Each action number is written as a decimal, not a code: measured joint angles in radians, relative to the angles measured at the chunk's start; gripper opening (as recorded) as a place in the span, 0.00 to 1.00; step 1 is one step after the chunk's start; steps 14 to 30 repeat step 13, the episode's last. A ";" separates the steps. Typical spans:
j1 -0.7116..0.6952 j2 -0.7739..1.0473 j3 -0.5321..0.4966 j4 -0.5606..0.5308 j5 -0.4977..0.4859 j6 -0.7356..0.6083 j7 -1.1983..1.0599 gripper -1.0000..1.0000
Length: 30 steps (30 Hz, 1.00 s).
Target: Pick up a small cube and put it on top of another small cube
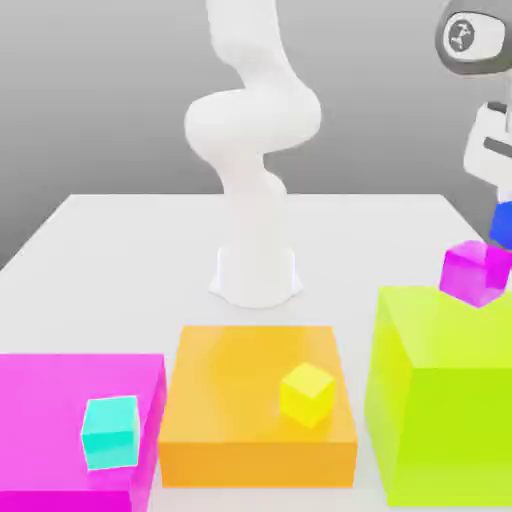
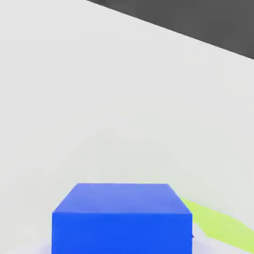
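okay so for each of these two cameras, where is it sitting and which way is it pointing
Exterior view: off the arm, facing the arm's base across the table, with the big blocks nearest; arm and gripper show, over the purple cube.
Hand view: on the hand, looking past the blue cube at the table and a sliver of lime block; no part of the arm shows.
Shared: blue cube, lime block, table.

Blue cube (image 1: 502,223) at exterior view's right edge, just above purple-magenta cube (image 1: 476,271) on lime block (image 1: 440,400).
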State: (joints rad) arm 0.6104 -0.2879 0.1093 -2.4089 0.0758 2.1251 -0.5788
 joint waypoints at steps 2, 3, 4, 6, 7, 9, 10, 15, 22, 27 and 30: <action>-0.010 -0.040 -0.025 0.026 -0.034 -0.061 -0.083 0.00; -0.015 -0.056 -0.038 0.031 -0.047 -0.083 -0.122 0.00; -0.017 -0.059 -0.047 0.022 -0.051 -0.082 -0.150 0.00; -0.019 -0.039 -0.053 -0.018 -0.054 -0.026 -0.170 0.00; -0.019 -0.025 -0.054 -0.042 -0.055 0.012 -0.173 0.00; -0.020 -0.009 -0.054 -0.066 -0.056 0.050 -0.174 1.00; -0.020 -0.009 -0.054 -0.066 -0.056 0.050 -0.174 1.00; -0.020 -0.009 -0.054 -0.066 -0.056 0.050 -0.174 1.00; -0.020 -0.009 -0.054 -0.066 -0.056 0.050 -0.174 1.00; -0.020 -0.009 -0.054 -0.066 -0.056 0.050 -0.174 1.00; -0.020 -0.009 -0.054 -0.066 -0.056 0.050 -0.174 1.00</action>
